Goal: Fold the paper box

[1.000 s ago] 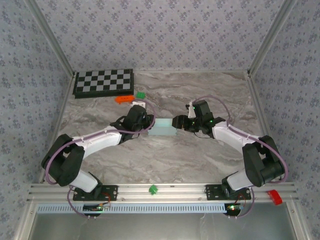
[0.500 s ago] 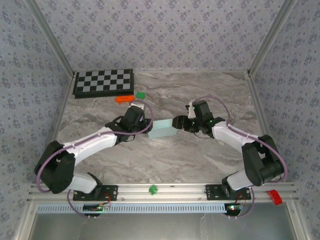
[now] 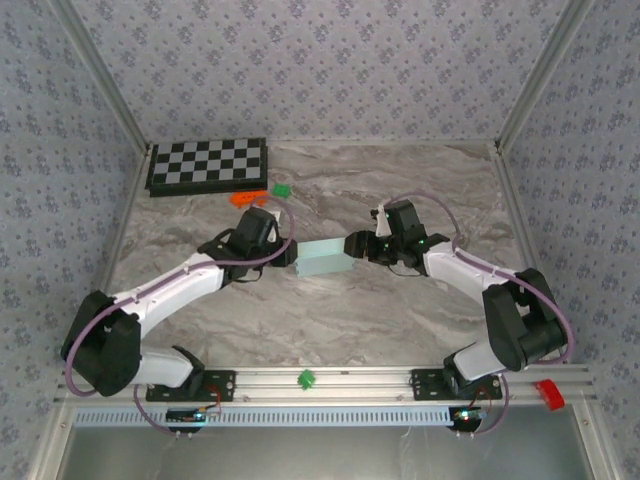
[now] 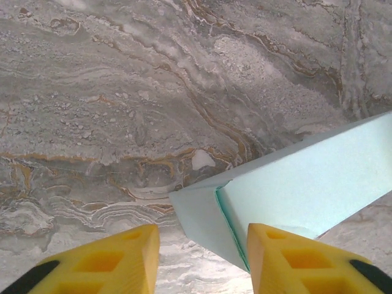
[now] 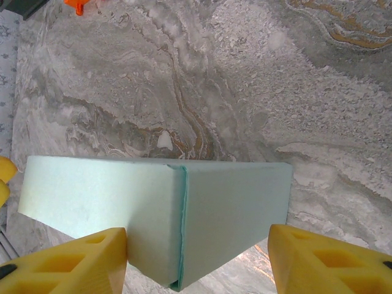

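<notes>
The paper box [image 3: 325,258] is a small pale mint-blue closed box lying on the marble table between both arms. My left gripper [image 3: 291,254] is at its left end. In the left wrist view the box's corner [image 4: 294,184] reaches in between the yellow fingers [image 4: 122,257], next to the right one and well apart from the left one. My right gripper [image 3: 352,245] stands at the right end. In the right wrist view the box [image 5: 153,208] lies between the open jaws of that gripper [image 5: 197,236], against the left finger, with a gap before the right finger.
A black-and-white checkerboard [image 3: 207,165] lies at the back left. An orange piece [image 3: 242,197] and a green piece [image 3: 282,188] sit just in front of it. Another green piece [image 3: 306,379] rests on the front rail, and a red part [image 3: 549,393] at its right end.
My left arm has drawn back a little to the left, still at the box's end, its jaws narrowing slightly. The box has turned slightly. The right arm has hardly moved.
</notes>
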